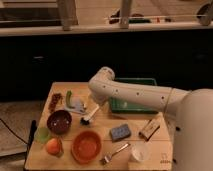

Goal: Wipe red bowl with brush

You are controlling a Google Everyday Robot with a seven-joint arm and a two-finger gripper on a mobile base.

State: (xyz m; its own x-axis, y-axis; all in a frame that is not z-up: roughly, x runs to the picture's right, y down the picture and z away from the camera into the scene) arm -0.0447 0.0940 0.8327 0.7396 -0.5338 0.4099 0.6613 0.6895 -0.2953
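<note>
The brush (90, 115) lies on the wooden table (160, 157), its white handle slanting up to the right and its dark bristle head at the lower left. A dark red bowl (59, 121) stands just left of the brush head. An orange-red bowl (86, 146) stands in front of it. My white arm reaches in from the right and bends down at the elbow. My gripper (97, 105) hangs over the upper end of the brush handle. I cannot tell how close it is or whether it touches the handle.
A green tray (134, 102) sits behind the arm. A blue sponge (120, 132), a brown bar (149, 129), a metal fork (114, 153) and a white cup (139, 152) lie front right. An orange fruit (52, 146), a green cup (42, 134) and snacks (54, 101) are on the left.
</note>
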